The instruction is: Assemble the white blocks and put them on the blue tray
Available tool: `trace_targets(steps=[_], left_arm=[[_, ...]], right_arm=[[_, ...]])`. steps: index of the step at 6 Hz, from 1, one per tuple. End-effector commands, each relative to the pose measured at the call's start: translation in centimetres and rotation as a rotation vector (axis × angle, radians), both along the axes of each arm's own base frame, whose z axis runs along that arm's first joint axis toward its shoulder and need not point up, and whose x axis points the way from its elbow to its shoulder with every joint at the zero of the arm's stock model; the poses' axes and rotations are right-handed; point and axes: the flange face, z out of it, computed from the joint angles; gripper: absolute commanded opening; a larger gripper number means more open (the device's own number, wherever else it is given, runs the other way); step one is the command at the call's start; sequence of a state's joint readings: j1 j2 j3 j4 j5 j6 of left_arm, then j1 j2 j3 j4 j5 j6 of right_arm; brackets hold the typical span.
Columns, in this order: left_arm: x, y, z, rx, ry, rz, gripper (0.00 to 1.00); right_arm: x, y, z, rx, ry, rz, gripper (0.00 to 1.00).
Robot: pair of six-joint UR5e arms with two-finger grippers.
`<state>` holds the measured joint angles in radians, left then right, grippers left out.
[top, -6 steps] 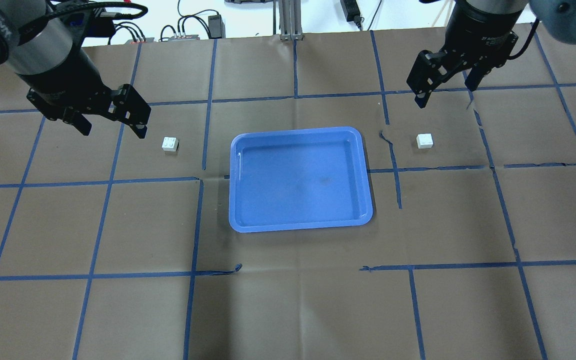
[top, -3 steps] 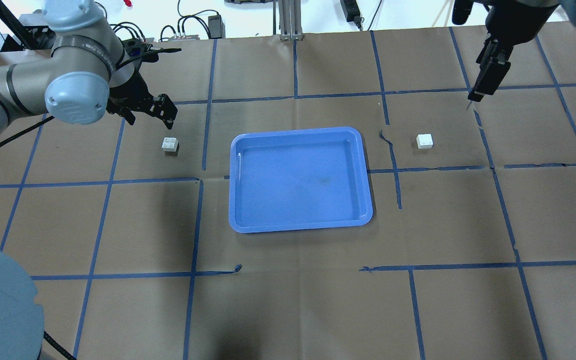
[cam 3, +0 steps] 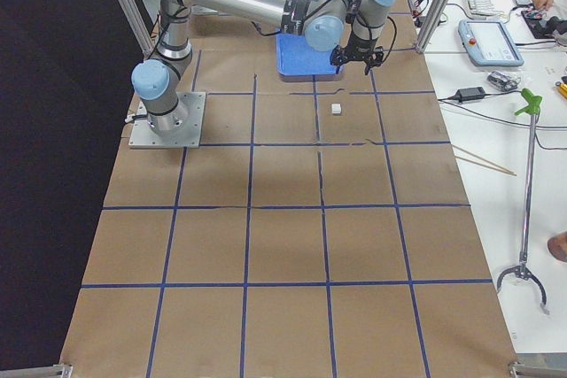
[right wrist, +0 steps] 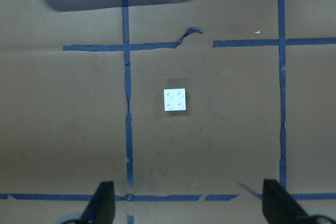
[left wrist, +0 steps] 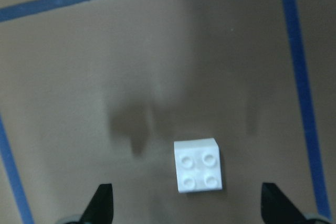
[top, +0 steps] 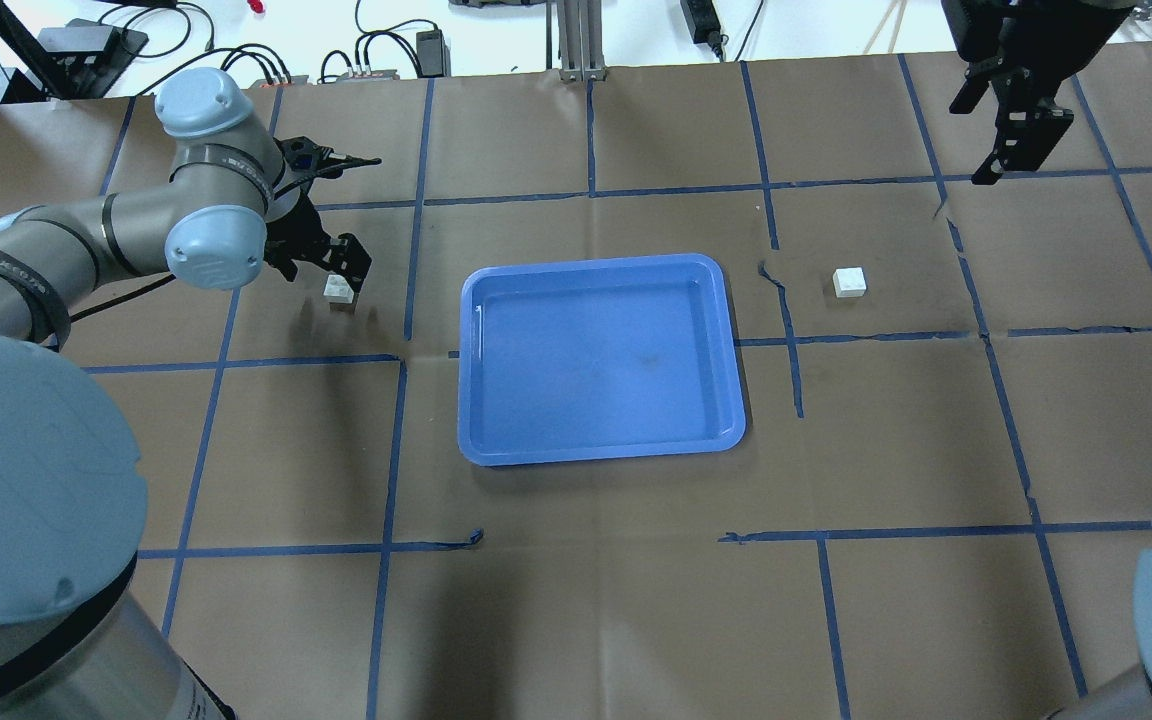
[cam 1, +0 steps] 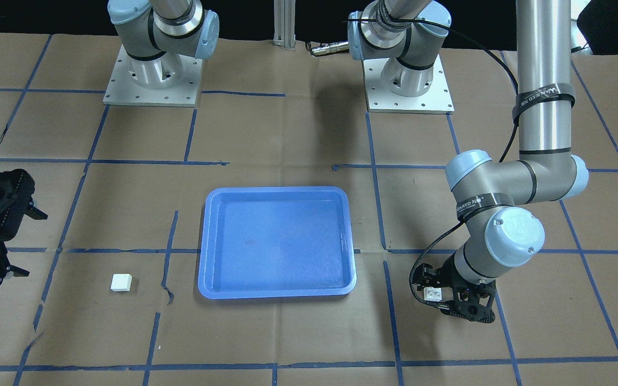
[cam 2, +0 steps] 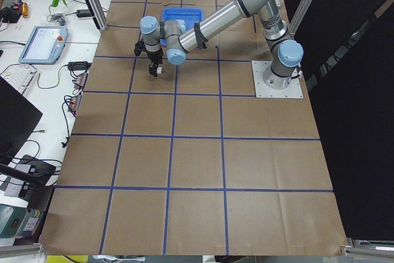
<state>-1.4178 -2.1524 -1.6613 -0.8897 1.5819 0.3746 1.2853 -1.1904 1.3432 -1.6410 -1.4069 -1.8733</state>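
Inspector: Lying studs-up on the worktop (top: 576,600), apart: left white block (top: 339,288) at nine o'clock of the blue tray (top: 591,262), right white block (top: 849,282) at three.

Clerk: Grippers?

Inspector: Both spread wide, empty. Left gripper (left wrist: 190,205) low, block slightly off-centre: closing could skew it. Right gripper (right wrist: 190,205) high.

The tray (top: 598,360) sat mid-way across the table (top: 576,610); left block (top: 339,288) lay left of it, right block (top: 849,282) right.

A robotics lab: a paper-covered table (top: 596,620) gridded with blue tape (top: 276,549), a teach pendant (cam 2: 42,44) alongside.
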Motion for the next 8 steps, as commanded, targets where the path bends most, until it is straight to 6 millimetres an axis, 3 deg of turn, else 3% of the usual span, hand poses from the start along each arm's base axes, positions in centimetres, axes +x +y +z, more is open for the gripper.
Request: trace_targets(steps=[1,2,3,4,5,7,8], left_arm=[[0.1,-0.7,-1.0,-0.056,-0.005,-0.005,0.90],[0.1,-0.5,-1.0,-0.046,-0.004,-0.005,0.81],[-0.2,-0.6,-0.4,-0.060,0.025,-0.005,0.65],[-0.4,-0.5,-0.2,-0.060,0.037,-0.002,0.59],[-0.6,-0.3,-0.1,-0.045,0.057,0.001,0.49],[-0.6,0.2,0.8,-0.018,0.063,0.003,0.24],[-0.8,0.4,1.7,-0.014,0.062,0.006,0.24]], right_arm=[[-2.2,-2.2,-6.3,-0.008,-0.252,0.048,1.00],[-2.2,-2.8,-9.7,0.018,-0.335,0.028,1.00],[-2.3,-2.7,-13.1,0.027,-0.426,-0.008,1.00],[-2.4,-2.4,-16.2,-0.028,-0.408,-0.002,1.00],[-1.8,-0.6,-19.6,-0.056,-0.398,-0.002,1.00],[-1.4,1.0,-21.9,-0.049,-0.400,-0.004,0.99],[-1.7,1.6,-22.5,-0.036,-0.406,-0.013,0.99]])
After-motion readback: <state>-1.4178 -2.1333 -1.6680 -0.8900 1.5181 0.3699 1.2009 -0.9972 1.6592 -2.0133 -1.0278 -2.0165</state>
